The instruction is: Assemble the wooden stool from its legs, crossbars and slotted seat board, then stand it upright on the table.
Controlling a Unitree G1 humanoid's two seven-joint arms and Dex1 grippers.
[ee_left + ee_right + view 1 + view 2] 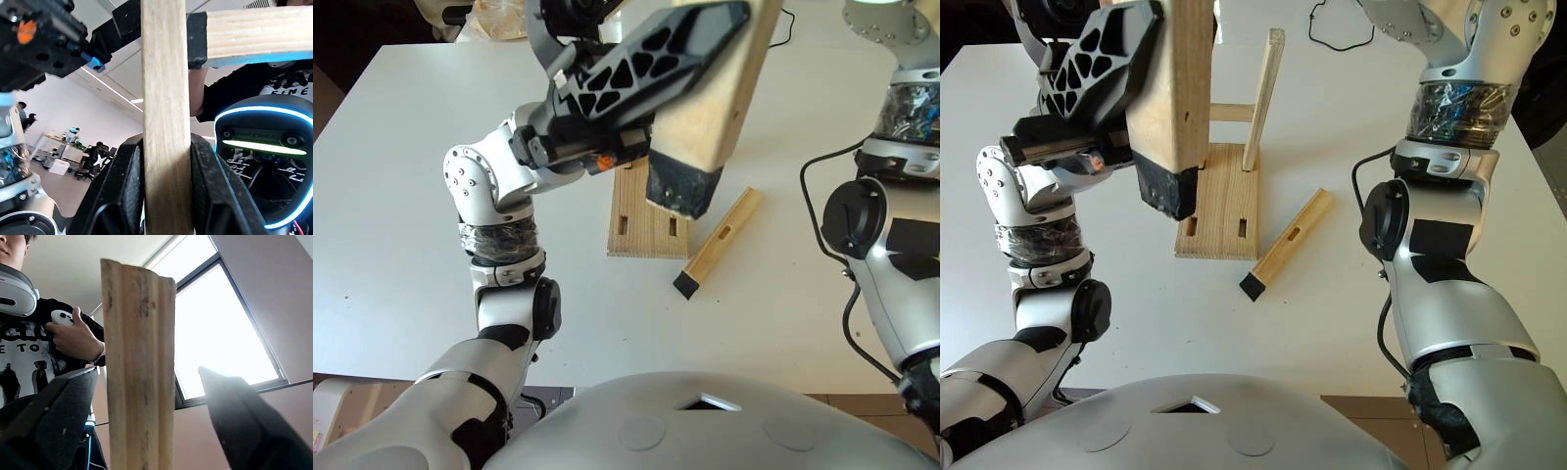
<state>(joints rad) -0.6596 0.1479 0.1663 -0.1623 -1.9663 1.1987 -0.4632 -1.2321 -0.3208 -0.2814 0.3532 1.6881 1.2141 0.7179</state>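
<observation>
My left gripper (166, 161) is raised above the table and shut on a wooden leg (715, 108), whose black-capped end points down. On the table below lies the slotted seat board (1224, 201). One leg (1265, 98) stands upright in the board, and a crossbar (1231, 113) runs from it. A loose leg (1291, 242) with a black tip lies just right of the board. My right gripper (142, 396) is held high, with another wooden leg (139, 333) sticking out between its fingers.
The white table (391, 196) has free room left and right of the board. A black cable (1342, 39) lies at the far edge. A bag (499, 15) sits at the far left corner.
</observation>
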